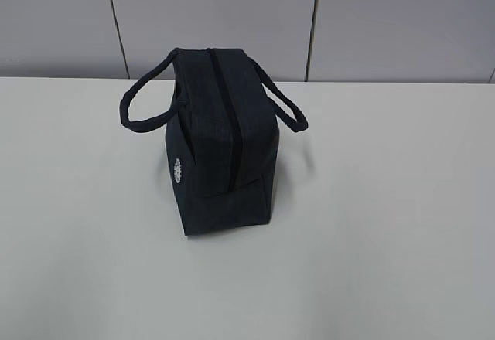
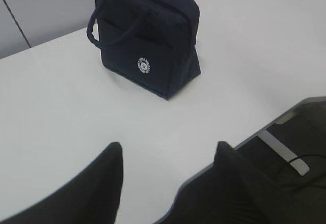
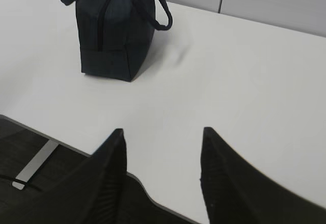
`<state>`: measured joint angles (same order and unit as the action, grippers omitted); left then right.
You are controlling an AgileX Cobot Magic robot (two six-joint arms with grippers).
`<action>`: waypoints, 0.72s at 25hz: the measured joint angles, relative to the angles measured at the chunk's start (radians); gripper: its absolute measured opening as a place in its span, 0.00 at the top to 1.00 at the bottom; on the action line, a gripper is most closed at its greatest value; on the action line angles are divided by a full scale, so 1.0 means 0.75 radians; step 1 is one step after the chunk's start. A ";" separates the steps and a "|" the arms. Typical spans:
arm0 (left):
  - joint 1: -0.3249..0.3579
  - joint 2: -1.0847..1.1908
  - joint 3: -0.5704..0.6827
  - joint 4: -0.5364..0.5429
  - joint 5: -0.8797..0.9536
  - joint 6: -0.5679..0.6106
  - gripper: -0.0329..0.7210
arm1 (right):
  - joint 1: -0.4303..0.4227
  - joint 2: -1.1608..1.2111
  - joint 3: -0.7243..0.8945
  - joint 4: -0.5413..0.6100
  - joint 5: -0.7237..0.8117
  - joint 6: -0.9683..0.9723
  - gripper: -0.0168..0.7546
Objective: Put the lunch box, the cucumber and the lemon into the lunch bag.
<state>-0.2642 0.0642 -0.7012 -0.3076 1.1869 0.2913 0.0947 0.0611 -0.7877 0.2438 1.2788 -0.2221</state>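
Both grippers, left gripper (image 2: 168, 183) and right gripper (image 3: 160, 170), hang open and empty. Farther off, the lunch bag (image 1: 224, 147) looks firm and boxy, zipped shut. I would grab its zipper (image 3: 101, 25) first.

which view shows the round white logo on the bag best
The left wrist view: the logo faces that camera squarely on the lunch bag. The exterior view catches it edge-on on the bag's left side; the right wrist view doesn't show it.

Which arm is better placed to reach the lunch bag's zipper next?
Probably right: the right gripper, open, faces the lunch bag end-on with its zipper showing. The left gripper faces the logo side.
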 joint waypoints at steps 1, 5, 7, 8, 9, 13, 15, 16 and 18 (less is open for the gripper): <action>0.000 -0.027 0.024 0.000 0.006 -0.010 0.43 | 0.000 -0.030 0.039 -0.006 0.000 0.000 0.51; 0.000 -0.071 0.108 0.011 0.008 -0.055 0.43 | 0.000 -0.104 0.170 -0.044 0.003 0.000 0.52; 0.000 -0.071 0.141 0.026 0.011 -0.060 0.44 | 0.000 -0.106 0.231 -0.073 0.003 0.000 0.52; 0.000 -0.071 0.155 0.034 0.016 -0.063 0.44 | 0.000 -0.106 0.260 -0.079 0.003 0.000 0.52; 0.000 -0.071 0.167 0.037 0.018 -0.063 0.45 | 0.000 -0.106 0.283 -0.081 0.003 0.000 0.52; 0.000 -0.071 0.205 0.074 0.025 -0.066 0.46 | 0.000 -0.106 0.339 -0.081 -0.022 0.000 0.52; 0.000 -0.071 0.211 0.094 0.006 -0.066 0.47 | 0.000 -0.106 0.355 -0.094 -0.069 0.000 0.52; 0.000 -0.071 0.217 0.104 -0.006 -0.066 0.47 | 0.000 -0.106 0.367 -0.104 -0.102 0.000 0.52; 0.000 -0.071 0.232 0.122 -0.043 -0.066 0.49 | 0.000 -0.106 0.387 -0.117 -0.139 0.000 0.52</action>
<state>-0.2642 0.0112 -0.5273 -0.2161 1.1544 0.2416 0.0947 -0.0182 -0.4973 0.1563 1.1748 -0.2221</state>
